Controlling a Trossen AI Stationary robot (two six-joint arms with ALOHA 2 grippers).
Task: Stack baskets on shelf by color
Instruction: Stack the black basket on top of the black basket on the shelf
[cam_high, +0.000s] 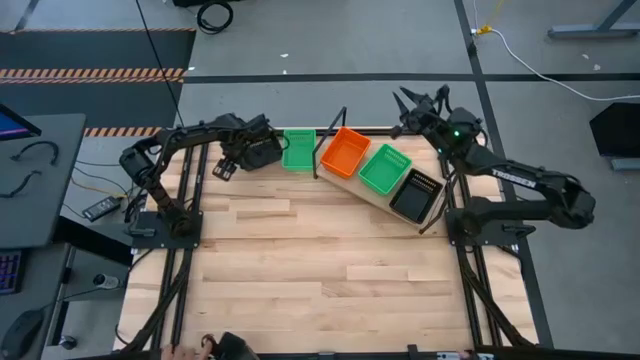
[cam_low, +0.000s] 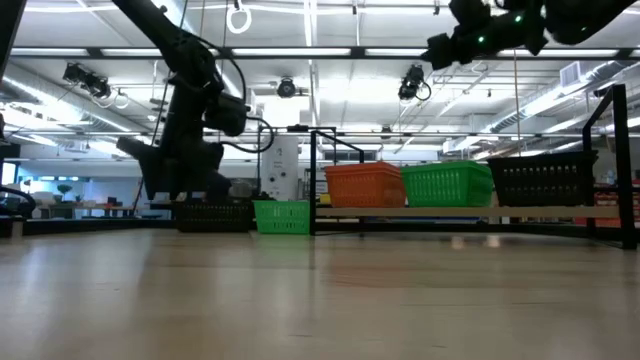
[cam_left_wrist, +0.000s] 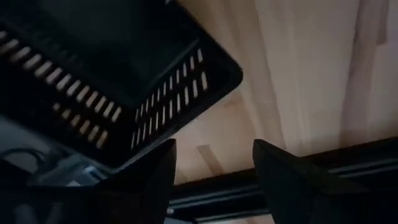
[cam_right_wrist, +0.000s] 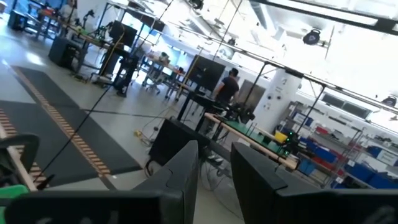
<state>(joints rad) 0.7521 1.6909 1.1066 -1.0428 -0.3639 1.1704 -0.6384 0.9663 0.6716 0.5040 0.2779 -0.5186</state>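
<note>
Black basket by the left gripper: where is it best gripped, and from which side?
Probably the rim of one slotted wall, from above: the black basket sits open side up on the table, and the left gripper, open, hangs just over it.

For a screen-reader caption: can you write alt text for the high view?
Orange, green and black baskets line a pale shelf; another green basket sits beside the left pincer. The right pincer waits beyond.

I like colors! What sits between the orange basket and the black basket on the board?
A green basket, seen in the high view and low view.
</note>
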